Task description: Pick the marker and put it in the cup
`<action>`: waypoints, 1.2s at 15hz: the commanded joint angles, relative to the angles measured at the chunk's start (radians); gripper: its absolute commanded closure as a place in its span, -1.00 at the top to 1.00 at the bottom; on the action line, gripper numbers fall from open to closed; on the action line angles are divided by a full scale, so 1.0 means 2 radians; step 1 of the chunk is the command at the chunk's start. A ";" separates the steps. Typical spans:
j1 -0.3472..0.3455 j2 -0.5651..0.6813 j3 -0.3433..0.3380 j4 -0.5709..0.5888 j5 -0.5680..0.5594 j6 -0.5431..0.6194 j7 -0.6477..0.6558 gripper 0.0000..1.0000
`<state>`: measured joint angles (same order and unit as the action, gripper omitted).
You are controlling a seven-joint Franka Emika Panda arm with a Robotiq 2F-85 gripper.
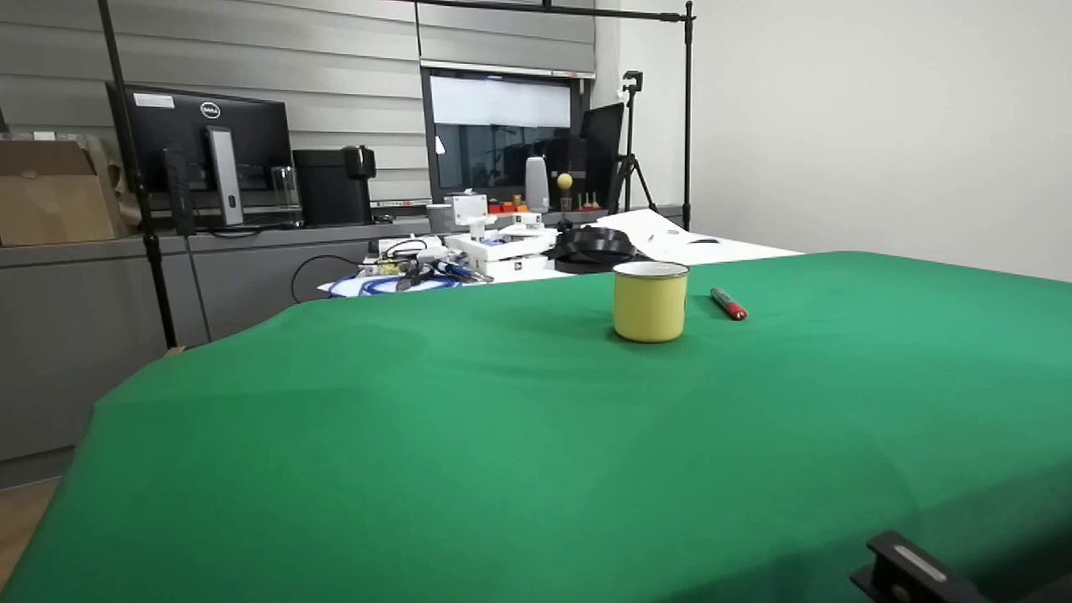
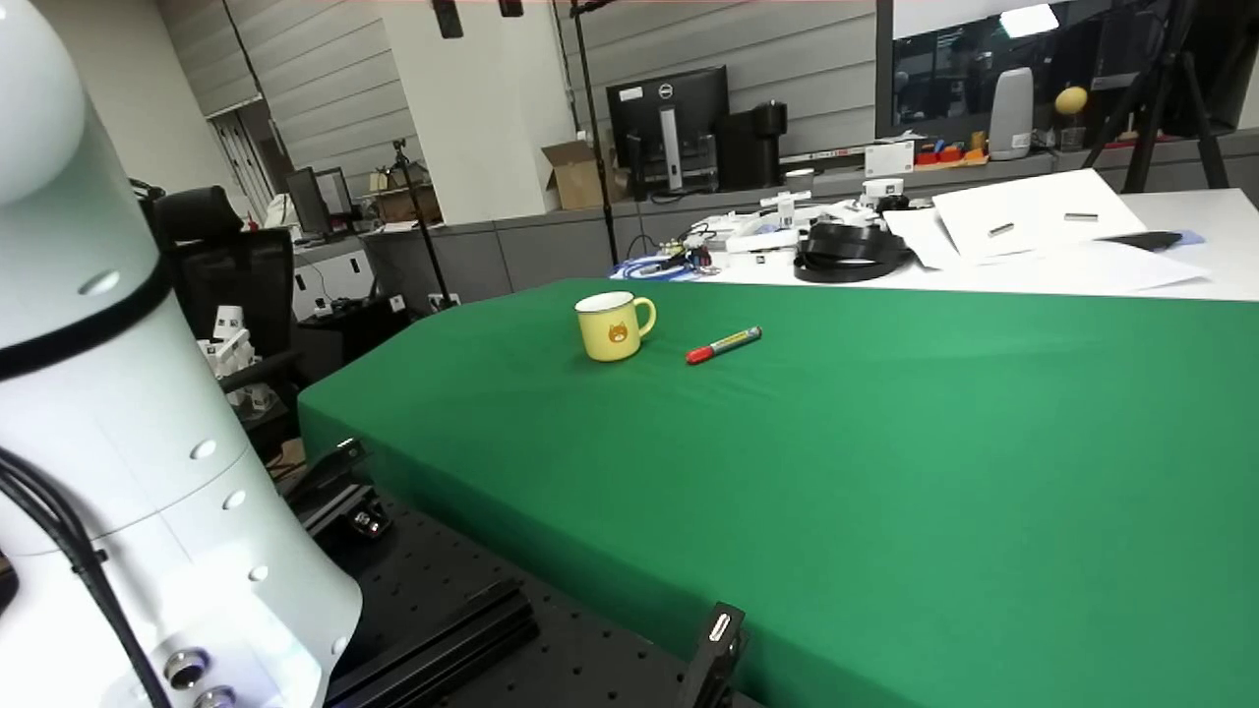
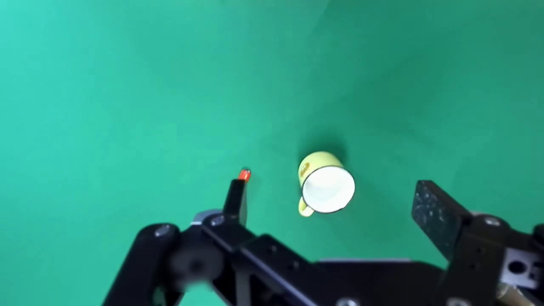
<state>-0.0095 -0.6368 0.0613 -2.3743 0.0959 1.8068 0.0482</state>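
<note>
Apparently, the gripper (image 3: 331,183) is being held aloft, jaws parted wide and nothing grasped, presumably because a descent to the marker (image 2: 725,345) is being prepared. The cup (image 2: 610,332) is being presented mouth upward, seemingly for the drop. Near it, not touching, the marker is being borne flat by the cloth (image 2: 934,442); in an exterior view its long axis is being shown slanting, the red end (image 2: 699,354) being pointed left and slightly to the fore.
</note>
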 commanded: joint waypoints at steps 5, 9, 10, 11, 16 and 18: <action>-0.047 0.193 0.000 0.076 -0.011 0.163 0.147 1.00; -0.050 0.278 0.001 0.122 -0.051 0.242 0.246 1.00; -0.049 0.295 0.000 0.134 -0.070 0.253 0.271 1.00; -0.046 0.315 -0.003 0.146 -0.088 0.259 0.293 1.00; -0.030 0.397 -0.034 0.212 -0.150 0.235 0.340 1.00; -0.024 0.428 -0.049 0.235 -0.156 0.230 0.335 1.00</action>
<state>-0.0865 0.1243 0.0106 -2.0138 -0.1807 2.3174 0.6836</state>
